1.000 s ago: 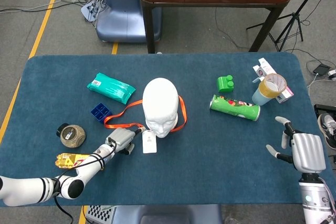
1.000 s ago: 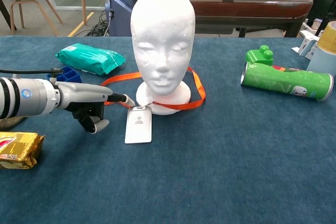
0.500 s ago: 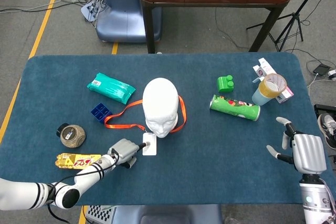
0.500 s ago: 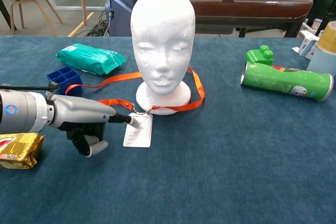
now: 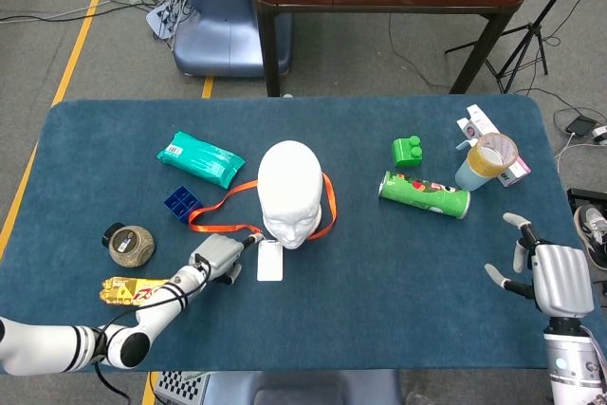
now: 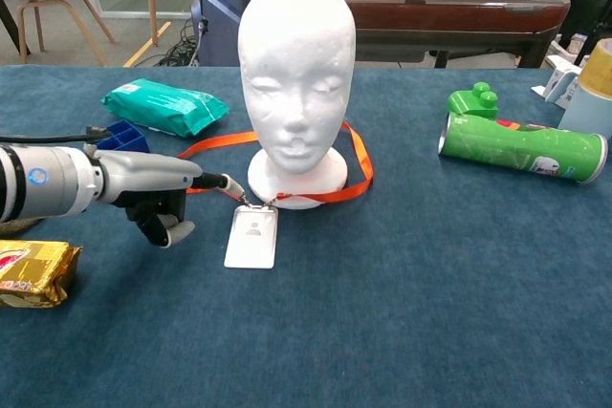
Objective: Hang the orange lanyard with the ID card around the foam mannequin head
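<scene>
The left hand (image 6: 158, 200) lies low on the table in front of the foam mannequin head (image 6: 296, 74), to the head's left in the picture. It points one finger toward the clip of the orange lanyard (image 6: 359, 161) while the others are curled under. Whether it pinches the strap there I cannot tell. Half a second ago that fingertip reached onto the top of the ID card (image 6: 251, 237); now it sits back from the card, and the card lies flat just before the head's base. The lanyard loops round the base of the neck, a slack tail trailing away behind the hand. By my judgement the hanging is essentially done and this is tidying. The right hand (image 5: 553, 275) hovers far off, fingers spread, holding nothing.
</scene>
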`<state>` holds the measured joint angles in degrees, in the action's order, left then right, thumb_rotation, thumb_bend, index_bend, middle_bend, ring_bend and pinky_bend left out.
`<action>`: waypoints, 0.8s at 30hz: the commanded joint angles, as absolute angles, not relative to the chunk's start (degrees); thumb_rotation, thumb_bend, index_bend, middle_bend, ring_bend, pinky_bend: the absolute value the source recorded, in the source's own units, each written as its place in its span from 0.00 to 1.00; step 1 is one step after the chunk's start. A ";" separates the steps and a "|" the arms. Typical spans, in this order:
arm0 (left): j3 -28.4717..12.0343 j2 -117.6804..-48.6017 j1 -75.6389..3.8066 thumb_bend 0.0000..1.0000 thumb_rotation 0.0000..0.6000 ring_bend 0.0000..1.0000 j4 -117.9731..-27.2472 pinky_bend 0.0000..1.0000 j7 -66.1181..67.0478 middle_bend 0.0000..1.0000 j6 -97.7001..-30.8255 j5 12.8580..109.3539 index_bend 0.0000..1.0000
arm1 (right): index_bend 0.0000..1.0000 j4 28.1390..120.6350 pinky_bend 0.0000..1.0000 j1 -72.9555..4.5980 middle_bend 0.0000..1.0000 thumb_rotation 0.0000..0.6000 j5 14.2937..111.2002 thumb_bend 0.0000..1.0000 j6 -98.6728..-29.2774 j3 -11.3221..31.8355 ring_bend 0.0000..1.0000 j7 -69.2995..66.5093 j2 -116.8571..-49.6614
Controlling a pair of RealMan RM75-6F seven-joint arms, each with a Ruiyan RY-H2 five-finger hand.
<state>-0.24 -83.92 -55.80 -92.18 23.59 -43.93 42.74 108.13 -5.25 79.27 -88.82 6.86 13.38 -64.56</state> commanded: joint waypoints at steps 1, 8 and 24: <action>-1.12 -84.89 -56.02 0.58 1.00 0.94 -90.65 0.94 22.97 0.95 -44.02 41.12 0.00 | 0.26 108.08 0.80 -5.18 0.73 1.00 79.19 0.15 -88.80 6.90 0.67 13.39 -64.57; -1.43 -85.33 -56.54 0.58 1.00 0.94 -89.89 0.94 22.57 0.95 -42.70 40.18 0.00 | 0.26 107.91 0.80 -5.09 0.73 1.00 78.87 0.15 -88.52 7.17 0.67 13.25 -64.69; 1.01 -85.37 -57.69 0.58 1.00 0.94 -93.70 0.94 25.61 0.95 -43.04 41.58 0.00 | 0.26 107.66 0.80 -4.24 0.73 1.00 79.06 0.15 -88.95 7.28 0.67 12.15 -64.59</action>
<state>0.68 -85.59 -57.70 -93.18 25.29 -42.78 41.29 107.66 -4.25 79.06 -88.95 7.28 12.16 -64.58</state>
